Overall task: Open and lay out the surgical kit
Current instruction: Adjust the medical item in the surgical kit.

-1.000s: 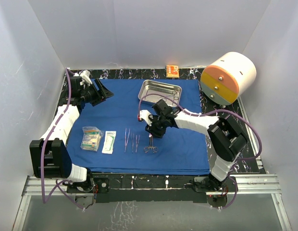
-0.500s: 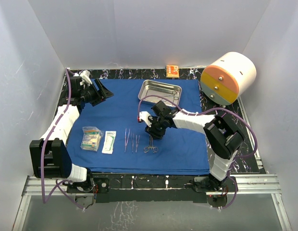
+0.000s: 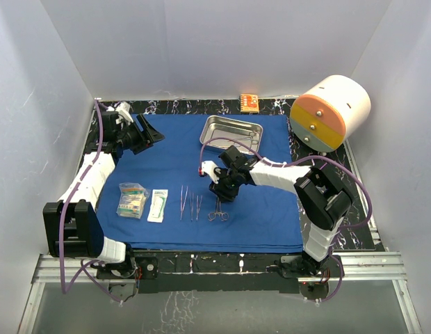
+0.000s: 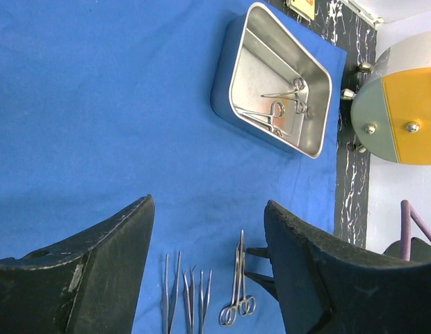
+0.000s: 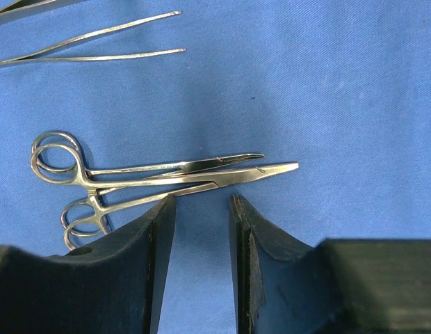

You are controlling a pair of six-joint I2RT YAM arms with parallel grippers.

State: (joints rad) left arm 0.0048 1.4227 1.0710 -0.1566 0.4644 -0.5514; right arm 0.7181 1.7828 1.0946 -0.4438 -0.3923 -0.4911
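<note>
Right gripper (image 5: 201, 205) is hanging low over the near-middle of the blue cloth (image 3: 271, 209). Its fingers are parted a bit with nothing between them, so it's not pinching anything. Just past its tips a ring-handled clamp (image 5: 208, 174) lies flat on the cloth, apart from the fingers.

In the top view the clamp's long axis runs near-to-far, rings at the near end. It's next in the row, right of the forceps (image 3: 190, 203) and the two packets (image 3: 132, 200).

Heads up: that axis runs the same way the fingers close, so I reckon a grab from here would need a wrist turn first. More likely the next target is the steel tray (image 4: 226, 90). It sits far of this gripper and a touch right, with two more clamps (image 4: 292, 89) inside.

Left gripper (image 4: 210, 202) is spread wide and empty over the far-left of the cloth. Right arm looks nearer to the tray, though it's close.
</note>
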